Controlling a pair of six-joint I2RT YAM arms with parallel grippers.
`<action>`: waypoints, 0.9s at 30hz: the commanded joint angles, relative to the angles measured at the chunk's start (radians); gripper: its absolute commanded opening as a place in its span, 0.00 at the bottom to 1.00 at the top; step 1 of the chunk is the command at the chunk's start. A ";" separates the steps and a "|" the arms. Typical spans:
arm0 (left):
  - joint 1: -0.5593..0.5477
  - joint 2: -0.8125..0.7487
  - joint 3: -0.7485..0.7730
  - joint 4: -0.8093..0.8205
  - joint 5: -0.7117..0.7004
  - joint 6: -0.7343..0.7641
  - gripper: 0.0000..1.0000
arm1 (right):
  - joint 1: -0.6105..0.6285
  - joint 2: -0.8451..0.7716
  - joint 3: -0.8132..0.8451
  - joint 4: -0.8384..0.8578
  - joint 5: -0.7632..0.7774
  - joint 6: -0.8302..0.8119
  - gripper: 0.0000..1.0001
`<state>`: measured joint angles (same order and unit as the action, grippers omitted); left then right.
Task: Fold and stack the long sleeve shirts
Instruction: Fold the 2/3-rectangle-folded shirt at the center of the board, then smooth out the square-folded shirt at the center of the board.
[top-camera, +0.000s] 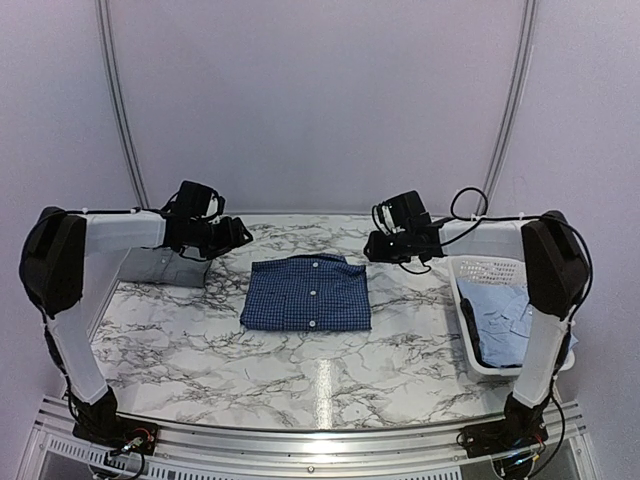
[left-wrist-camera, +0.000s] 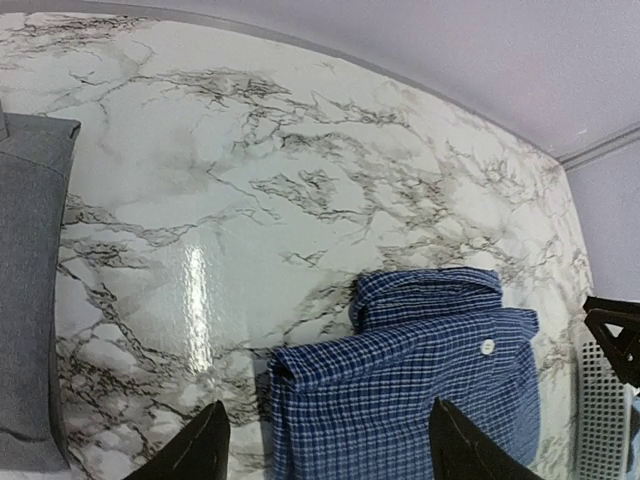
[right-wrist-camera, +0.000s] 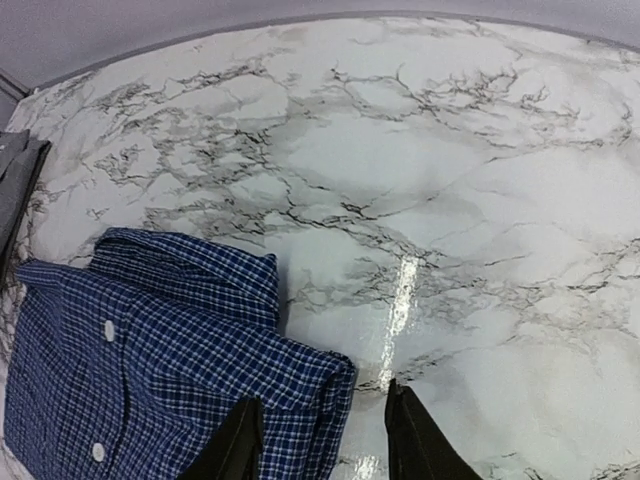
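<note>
The dark blue checked shirt (top-camera: 308, 294) lies folded flat in the middle of the marble table, collar toward the back. It also shows in the left wrist view (left-wrist-camera: 410, 385) and the right wrist view (right-wrist-camera: 160, 370). The grey shirt (top-camera: 160, 266) lies folded at the back left, under the left arm; its edge shows in the left wrist view (left-wrist-camera: 30, 290). The light blue shirt (top-camera: 508, 318) lies crumpled in the white basket (top-camera: 462, 335) on the right. My left gripper (top-camera: 236, 232) is open and empty above the checked shirt's left shoulder. My right gripper (top-camera: 374, 246) is open and empty above its right shoulder.
The white plastic basket stands at the right edge of the table, next to the right arm. A dark garment (top-camera: 470, 325) lies along its left inner wall. Bare marble (top-camera: 300, 375) lies in front of the folded shirt. A flat white wall closes off the back.
</note>
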<state>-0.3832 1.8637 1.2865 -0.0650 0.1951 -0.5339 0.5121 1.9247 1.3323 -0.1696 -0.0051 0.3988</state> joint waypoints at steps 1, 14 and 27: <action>-0.035 -0.118 -0.072 -0.055 -0.020 0.006 0.64 | 0.075 -0.078 0.038 -0.028 0.022 -0.015 0.37; -0.118 0.057 -0.011 -0.022 0.080 -0.025 0.09 | 0.150 0.142 0.174 0.062 -0.261 -0.011 0.15; -0.066 0.405 0.309 -0.105 -0.025 0.015 0.02 | -0.003 0.381 0.380 -0.009 -0.282 -0.049 0.25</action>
<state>-0.4690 2.2036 1.5402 -0.1055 0.2111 -0.5301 0.5556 2.2559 1.6249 -0.1345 -0.2886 0.3763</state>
